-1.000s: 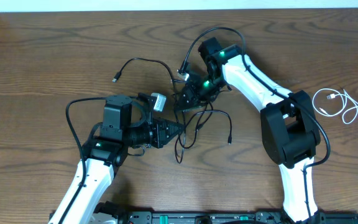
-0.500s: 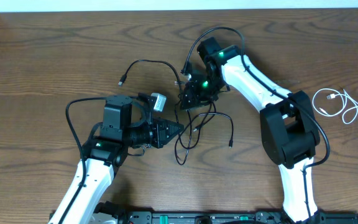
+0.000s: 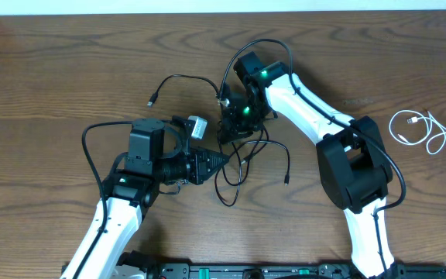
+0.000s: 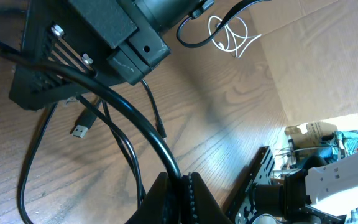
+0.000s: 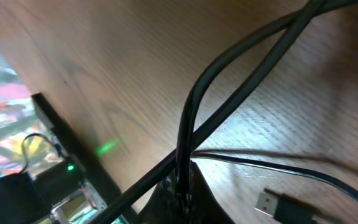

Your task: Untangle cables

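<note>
Cables: the black cords (image 3: 242, 153) lie knotted at the middle of the table (image 3: 60, 62), between the two arms. The white cord (image 3: 420, 130) lies coiled alone at the right edge, well apart.
Left gripper: the left gripper (image 3: 221, 160) has its jaws pinched together on one strand of the black cords, just left of the knot.
Right gripper: the right gripper (image 3: 233, 124) has its jaws clamped on one strand at the far side of the knot.
Step in hand: I judge it to be pulling the gripped strands apart to open the knot.
Method: I use the left arm as a fixed anchor. I draw the right arm slowly away, low over the wood, and watch the loops on the near side.
Risk: a loop may cinch instead of opening. The plug (image 3: 286, 180) on the right may snag in a loop. If either happens, I stop and slacken the pull.
</note>
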Tool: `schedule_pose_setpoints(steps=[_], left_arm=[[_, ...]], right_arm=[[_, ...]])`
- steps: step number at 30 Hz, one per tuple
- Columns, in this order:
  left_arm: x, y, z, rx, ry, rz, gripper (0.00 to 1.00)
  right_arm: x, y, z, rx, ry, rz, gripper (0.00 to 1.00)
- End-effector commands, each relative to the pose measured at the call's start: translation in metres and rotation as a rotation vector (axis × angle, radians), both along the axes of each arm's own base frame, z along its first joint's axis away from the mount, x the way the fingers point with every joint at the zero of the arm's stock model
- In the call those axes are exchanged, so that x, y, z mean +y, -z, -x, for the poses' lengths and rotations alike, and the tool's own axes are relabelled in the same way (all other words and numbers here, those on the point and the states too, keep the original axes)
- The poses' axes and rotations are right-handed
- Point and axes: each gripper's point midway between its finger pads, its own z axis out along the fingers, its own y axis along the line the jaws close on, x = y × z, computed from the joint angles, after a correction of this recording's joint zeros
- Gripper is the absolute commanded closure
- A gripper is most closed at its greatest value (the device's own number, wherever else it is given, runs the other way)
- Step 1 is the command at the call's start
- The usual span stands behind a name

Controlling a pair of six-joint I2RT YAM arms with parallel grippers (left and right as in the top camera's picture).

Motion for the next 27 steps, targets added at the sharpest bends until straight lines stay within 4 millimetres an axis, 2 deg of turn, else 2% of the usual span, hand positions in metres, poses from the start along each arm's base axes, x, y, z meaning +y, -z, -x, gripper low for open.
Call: schedule_pose_setpoints(steps=[1,4,11,12,16,19,27], left_arm=[[-0.001,-0.003,0.000,-0.028,0.016,-0.001,0.92],[0.002,0.000,-0.003,-0.028,-0.005,-0.024,0.93],[0.028,0.033,-0.009,0.044,-0.146,-0.202,0.93],[0.038,0.043,-0.010,0.065,-0.189,-0.264,0.92],[0.068,0.064,-0.011,0.111,-0.310,-0.423,0.93],[0.098,0.079,-0.011,0.161,-0.446,-0.559,0.93],[0.158,0.091,-0.004,0.221,-0.720,-0.804,0.93]], right_arm=[[-0.014,0.014,-0.008,-0.044,0.015,0.106,0.99],[-0.031,0.024,-0.019,-0.107,0.026,0.218,0.99],[-0.069,0.038,-0.044,-0.242,0.056,0.433,0.99],[-0.076,0.039,-0.049,-0.257,0.064,0.461,0.99],[-0.090,0.040,-0.057,-0.279,0.084,0.509,0.99],[-0.097,0.040,-0.061,-0.285,0.095,0.530,0.99],[-0.109,0.040,-0.065,-0.295,0.110,0.569,0.99]])
